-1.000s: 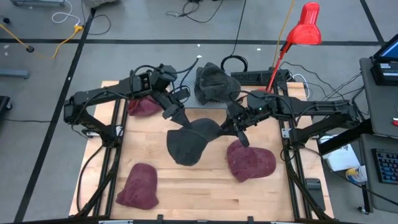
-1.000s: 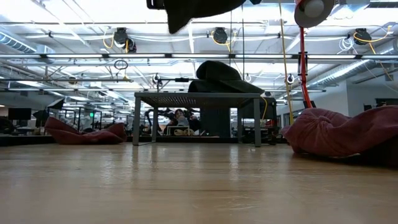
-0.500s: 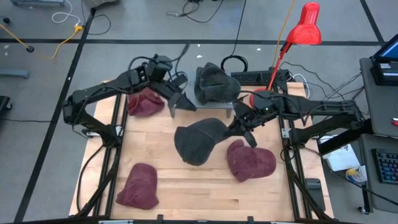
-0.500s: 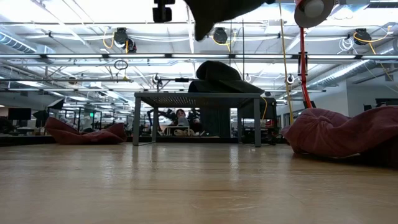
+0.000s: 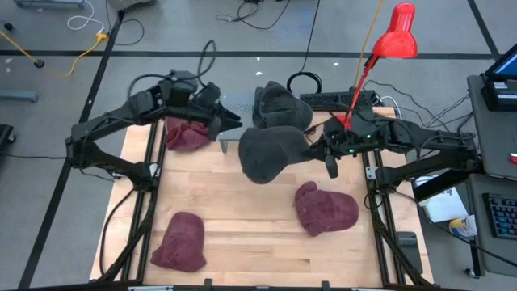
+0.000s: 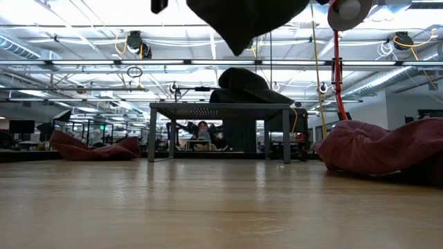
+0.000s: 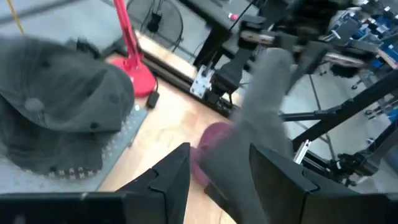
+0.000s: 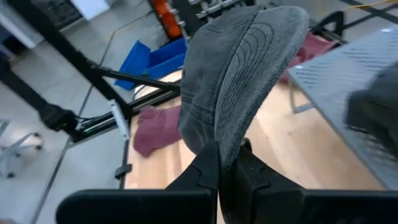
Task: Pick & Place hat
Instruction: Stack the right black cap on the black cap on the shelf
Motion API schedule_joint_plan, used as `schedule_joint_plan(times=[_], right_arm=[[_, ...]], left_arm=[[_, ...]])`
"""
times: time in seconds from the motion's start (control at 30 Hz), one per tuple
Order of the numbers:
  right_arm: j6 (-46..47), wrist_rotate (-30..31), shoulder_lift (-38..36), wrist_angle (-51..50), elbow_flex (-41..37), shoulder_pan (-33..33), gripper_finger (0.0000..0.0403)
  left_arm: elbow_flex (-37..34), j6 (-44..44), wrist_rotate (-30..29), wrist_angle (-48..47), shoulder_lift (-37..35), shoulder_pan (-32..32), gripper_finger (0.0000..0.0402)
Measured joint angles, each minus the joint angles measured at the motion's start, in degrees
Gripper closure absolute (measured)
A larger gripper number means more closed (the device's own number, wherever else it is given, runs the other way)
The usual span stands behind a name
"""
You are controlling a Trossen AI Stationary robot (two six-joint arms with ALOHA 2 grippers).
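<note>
A dark grey hat hangs in the air over the table's far middle, just near of a small metal rack that bears a pile of grey hats. My right gripper is shut on the hanging hat, which also shows at the top of the low view. My left gripper stands open to the left of the hat, apart from it; in its wrist view the fingers have only air between them and the hat hangs beyond. My right gripper pinches the hat's stitched brim between its two fingers, at the brim's edge. It comes nearly level from the table's right side. The hat is lifted clear of the table and stands out from the fingers toward the left, its crown hanging lower.
Three maroon hats lie on the wooden table: one at the far left, one at the near left, one at the right. A red lamp stands behind the rack, on the right.
My left gripper has opened, let go of the grey hat and drawn back toward the far left. My right gripper has carried the hat up and toward the rack at the far edge; the hat now hangs from it alone.
</note>
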Motion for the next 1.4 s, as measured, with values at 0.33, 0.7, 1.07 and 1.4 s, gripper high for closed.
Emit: schedule_joint_plan(times=[0.33,0.7,1.07,1.4], right_arm=[[1.3,1.2,-5.5,-1.0,0.0,-1.9,0.0399],[1.8,1.1,-6.9,5.6,0.0,-4.1,0.0399],[-0.1,1.1,-6.1,12.3,0.0,-4.9,0.0398],[-4.6,-0.9,-4.3,21.2,0.0,-4.9,0.0397]], left_arm=[[0.0,7.7,-5.7,-7.3,-8.2,-3.5,0.0252],[0.0,9.5,-6.5,-8.2,-13.2,-5.8,0.0252],[0.0,8.5,-6.5,2.6,-11.9,-6.8,0.0176],[0.0,6.1,-5.0,7.1,-8.2,-6.7,0.0122]])
